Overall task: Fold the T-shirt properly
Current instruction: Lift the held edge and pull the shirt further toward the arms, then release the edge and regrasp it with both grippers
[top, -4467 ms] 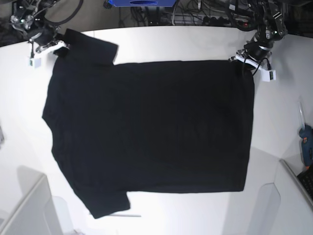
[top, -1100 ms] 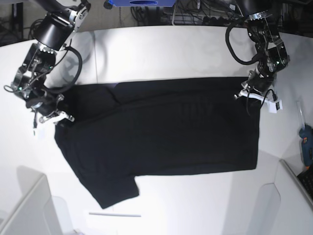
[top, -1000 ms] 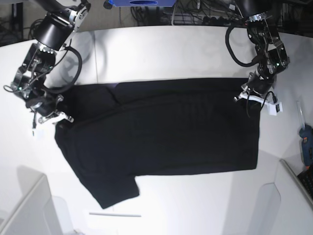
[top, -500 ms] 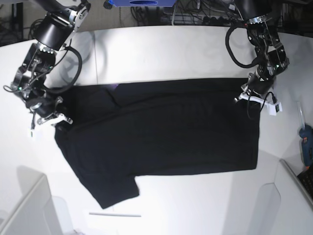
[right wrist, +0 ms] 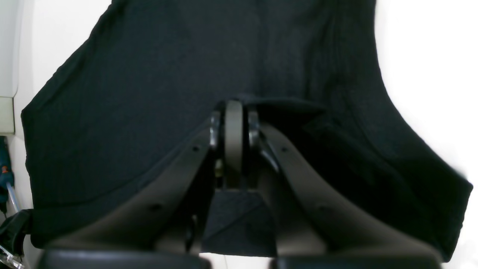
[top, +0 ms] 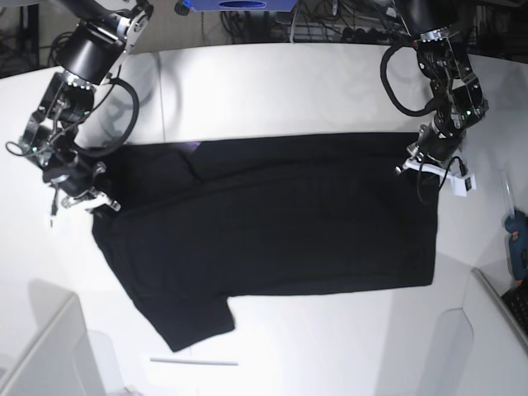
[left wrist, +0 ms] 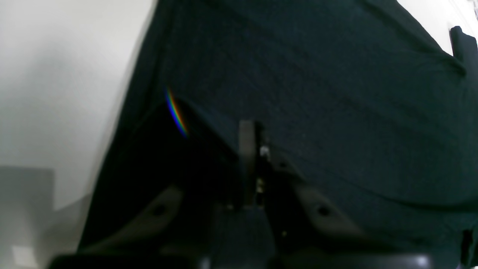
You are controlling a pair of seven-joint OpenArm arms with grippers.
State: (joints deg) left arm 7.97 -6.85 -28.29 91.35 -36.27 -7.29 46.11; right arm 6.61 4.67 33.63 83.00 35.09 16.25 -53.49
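1. The T-shirt [top: 264, 231] lies across the middle of the white table [top: 272, 82], with its far edge doubled over toward the near side, so a straight fold line runs along the top. One sleeve sticks out at the near left corner, and the near hem lies flat.

2. The right gripper [top: 92, 200], on the left of the base view, is pinched tight on the shirt's folded corner. In its wrist view the jaws are together with black cloth bunched between and around them.

3. The left gripper [top: 422, 165], on the right of the base view, sits on the opposite folded corner. Its wrist view shows the jaws drawn together with fabric draped over them, so I judge it clamped on the shirt too, though the dark cloth hides the exact contact.

4. Risk: if one arm travels further than the other, the fold line would skew and the layers would end up misaligned.

5. Risk: if both arms pull apart sideways, the cloth could slip out of a pinch, dropping that corner into a heap.

6. Risk: if the grippers let go while the cloth is taut or raised, the top layer could spring back and wrinkle.

7. Risk: the loose sleeve could get trapped crookedly under the next fold, leaving a lump.

8. A blue tool [top: 517, 243] lies at the table's right edge, well apart from the shirt; a wide sweep of the left arm might knock it.
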